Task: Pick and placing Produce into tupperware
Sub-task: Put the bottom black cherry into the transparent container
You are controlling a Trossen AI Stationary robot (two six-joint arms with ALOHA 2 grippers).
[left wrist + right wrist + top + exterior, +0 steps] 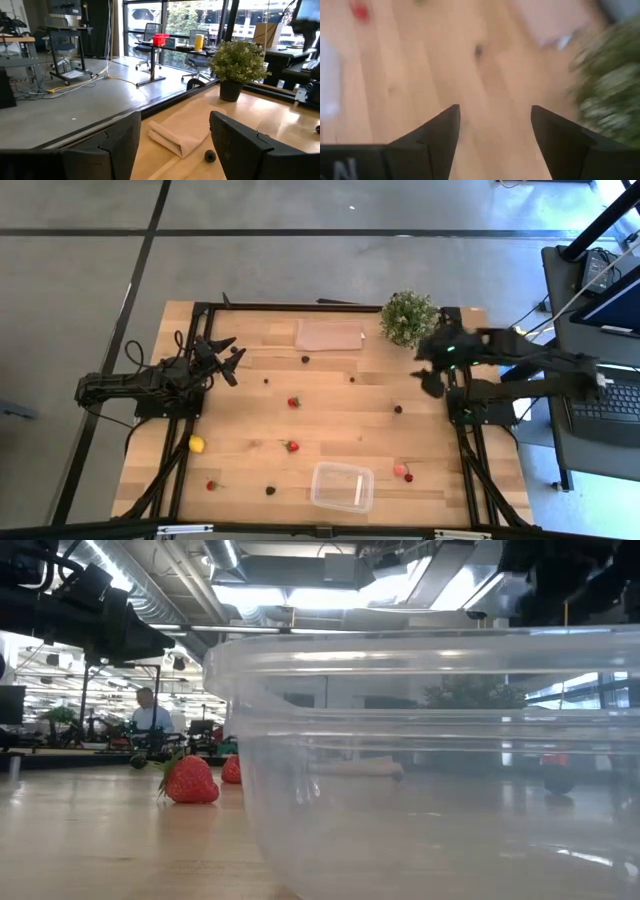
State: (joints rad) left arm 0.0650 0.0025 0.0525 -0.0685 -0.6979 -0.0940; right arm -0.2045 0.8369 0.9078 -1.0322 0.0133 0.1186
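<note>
The clear tub stands near the table's near edge and fills the low view. Produce lies scattered on the wood: strawberries, dark berries and a yellow lemon. My left gripper is open at the left side, held above the table and facing a dark berry. My right gripper is open at the right side beside the plant, above bare wood, with a dark berry farther ahead.
A bushy potted plant stands at the far right, close to my right gripper. A flat brownish sheet lies by the far edge. More fruit lies beside the tub. A person sits in the room behind.
</note>
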